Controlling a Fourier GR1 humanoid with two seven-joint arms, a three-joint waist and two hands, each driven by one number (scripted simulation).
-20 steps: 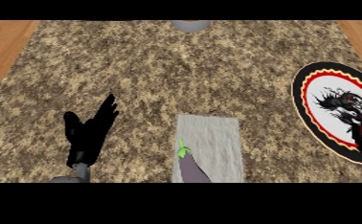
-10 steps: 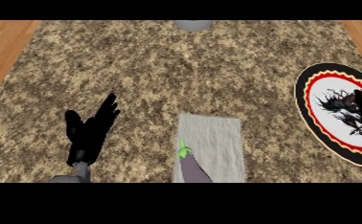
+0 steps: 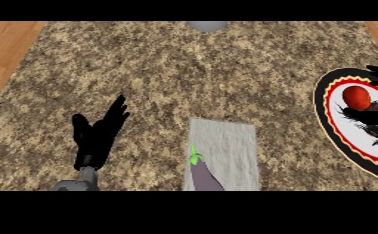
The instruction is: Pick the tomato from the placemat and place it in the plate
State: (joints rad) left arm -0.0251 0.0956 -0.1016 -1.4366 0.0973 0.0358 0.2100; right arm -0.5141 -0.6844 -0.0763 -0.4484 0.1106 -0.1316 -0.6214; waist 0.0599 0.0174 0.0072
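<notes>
Tomato (image 3: pixel 356 98): we see it, red and round, lying on the plate at the right edge of the frame, in the plate's upper half.
Plate (image 3: pixel 325 109): we find it at the middle right, cut off by the frame's edge; it has a black rim, a red and cream ring, and a white centre with a dark pattern.
Right hand (image 3: pixel 373 71): we make out only a dark tip at the far right, just above the plate; we cannot tell how its fingers stand.
Left hand (image 3: pixel 96 135): it shows at the lower left, fingers straight and spread apart, pointing up and to the right, holding nothing; its grey forearm enters from the lower edge.
Placemat (image 3: pixel 225 150): we see a pale grey cloth at the lower centre, reaching the bottom edge.
Eggplant (image 3: pixel 204 177): purple with a green stem, it lies on the placemat's lower left part, cut off by the bottom edge.
Counter (image 3: pixel 184 73): speckled brown stone fills most of the frame.
Grey object (image 3: pixel 207 25): rounded, at the top centre, only partly in view.
</notes>
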